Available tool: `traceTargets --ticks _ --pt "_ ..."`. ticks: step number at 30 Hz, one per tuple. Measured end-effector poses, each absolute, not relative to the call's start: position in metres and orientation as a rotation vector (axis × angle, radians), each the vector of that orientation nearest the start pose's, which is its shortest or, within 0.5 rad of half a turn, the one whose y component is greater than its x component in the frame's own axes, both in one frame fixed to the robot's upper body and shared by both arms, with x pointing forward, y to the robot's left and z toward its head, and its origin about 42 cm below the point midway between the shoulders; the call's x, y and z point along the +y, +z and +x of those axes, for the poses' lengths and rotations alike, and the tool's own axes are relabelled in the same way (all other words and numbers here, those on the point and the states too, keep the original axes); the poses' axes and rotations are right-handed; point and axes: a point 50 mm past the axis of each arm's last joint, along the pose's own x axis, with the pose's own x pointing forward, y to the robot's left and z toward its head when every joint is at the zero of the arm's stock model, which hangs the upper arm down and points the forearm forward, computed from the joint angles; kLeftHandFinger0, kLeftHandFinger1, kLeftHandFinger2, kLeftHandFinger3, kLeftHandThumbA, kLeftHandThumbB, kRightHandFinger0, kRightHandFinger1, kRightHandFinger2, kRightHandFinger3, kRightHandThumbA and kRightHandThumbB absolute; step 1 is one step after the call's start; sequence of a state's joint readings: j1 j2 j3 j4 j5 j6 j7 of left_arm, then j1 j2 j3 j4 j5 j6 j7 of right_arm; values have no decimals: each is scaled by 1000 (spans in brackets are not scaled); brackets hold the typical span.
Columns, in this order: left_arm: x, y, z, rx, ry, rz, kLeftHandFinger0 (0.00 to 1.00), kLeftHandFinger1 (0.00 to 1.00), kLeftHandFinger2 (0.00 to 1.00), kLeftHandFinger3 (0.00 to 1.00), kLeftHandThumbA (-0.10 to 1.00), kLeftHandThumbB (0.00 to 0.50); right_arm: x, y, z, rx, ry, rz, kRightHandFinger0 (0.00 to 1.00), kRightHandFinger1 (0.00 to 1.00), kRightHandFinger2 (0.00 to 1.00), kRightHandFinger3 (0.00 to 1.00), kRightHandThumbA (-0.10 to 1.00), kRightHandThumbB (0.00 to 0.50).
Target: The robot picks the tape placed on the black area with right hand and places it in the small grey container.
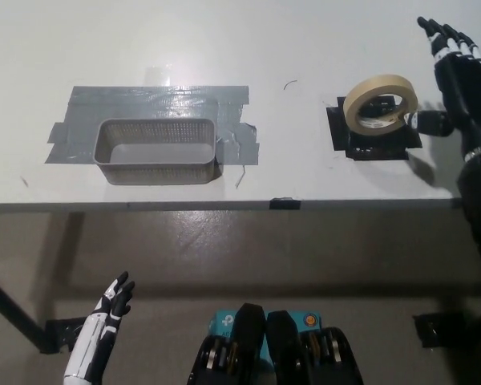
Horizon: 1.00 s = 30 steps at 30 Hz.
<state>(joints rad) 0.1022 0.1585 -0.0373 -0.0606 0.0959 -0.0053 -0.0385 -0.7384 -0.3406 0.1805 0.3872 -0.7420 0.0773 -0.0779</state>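
A beige roll of tape (380, 104) stands tilted on a black patch (375, 140) at the right of the white table. My black right hand (457, 80) is open just to the right of the roll, its fingers stretched toward the far edge and its thumb close to the roll's right side. I cannot tell whether the thumb touches it. The small grey mesh container (156, 151) sits empty at the left on a patch of grey tape (156, 103). My white left hand (104, 325) rests low at the bottom left, below the table, with its fingers apart.
The table's front edge (224, 205) runs across the middle of the picture, with floor below it. A black table leg (12, 317) crosses the lower left corner. Bare white tabletop lies between container and tape.
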Motion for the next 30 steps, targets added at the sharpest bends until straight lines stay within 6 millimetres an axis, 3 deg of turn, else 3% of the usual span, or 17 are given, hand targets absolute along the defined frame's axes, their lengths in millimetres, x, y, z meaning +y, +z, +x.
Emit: traceTargets --ticks 10,18,30 --pt "255 88 249 42 -66 252 1000 1000 1000 1000 995 44 -228 276 511 -324 -60 -1196 1000 1000 1000 1000 1000 407" --pt "255 88 249 42 -65 253 1000 1000 1000 1000 1000 36 -218 262 524 -261 -40 -1213 1000 1000 1000 1000 957 391" --pt "254 89 250 38 -66 256 1000 1000 1000 1000 1000 36 -211 268 544 -234 -51 -1263 1000 1000 1000 1000 970 397"
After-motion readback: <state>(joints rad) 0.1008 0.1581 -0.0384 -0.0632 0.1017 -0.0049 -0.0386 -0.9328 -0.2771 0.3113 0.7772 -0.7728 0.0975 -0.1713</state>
